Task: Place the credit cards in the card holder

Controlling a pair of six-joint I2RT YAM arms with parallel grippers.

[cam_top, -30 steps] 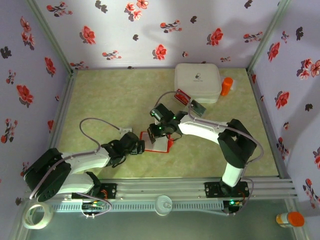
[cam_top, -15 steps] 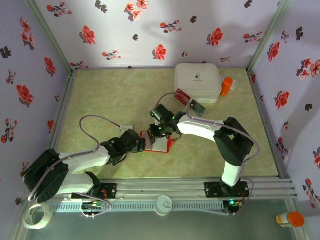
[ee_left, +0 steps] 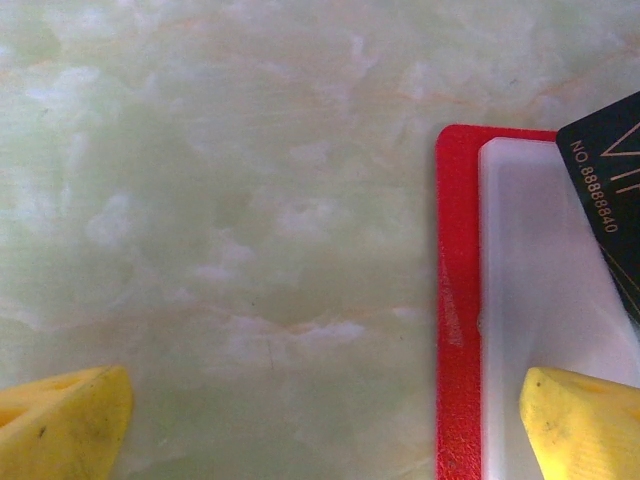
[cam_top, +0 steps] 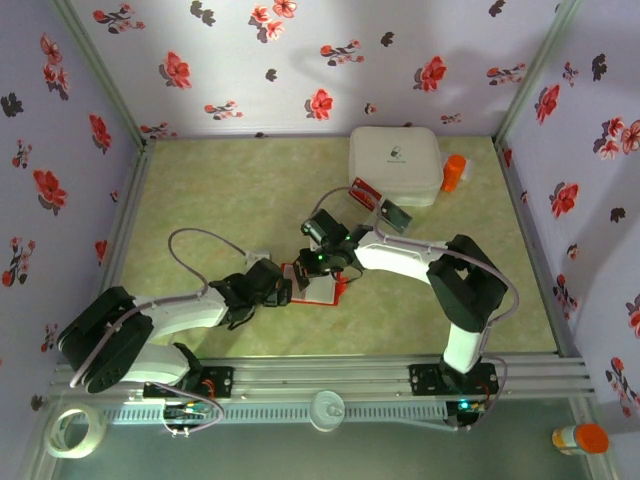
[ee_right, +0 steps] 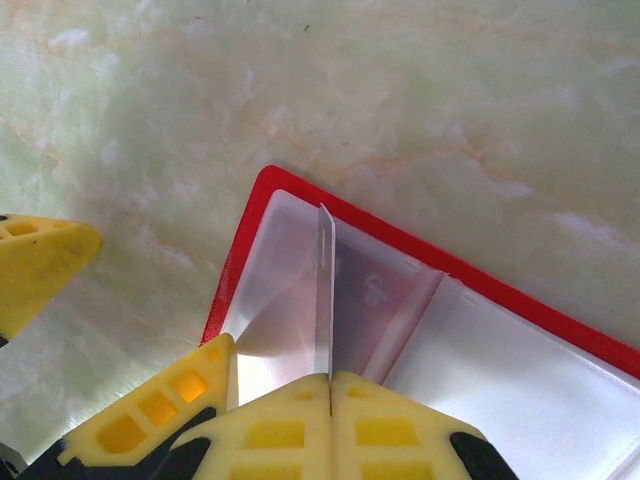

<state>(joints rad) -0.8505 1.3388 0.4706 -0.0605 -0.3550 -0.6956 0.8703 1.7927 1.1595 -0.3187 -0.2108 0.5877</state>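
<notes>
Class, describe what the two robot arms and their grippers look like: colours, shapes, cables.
Both the left arm and the right arm have white rounded links joined by black joints, with a thin grey cable looping along each. The left gripper and the right gripper have chunky yellow fingers; the right one's show a lattice of cut-outs.

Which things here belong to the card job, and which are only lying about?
Job: card holder; held card in right gripper; red card; dark card.
Lying about: white box; orange object; tape roll.
</notes>
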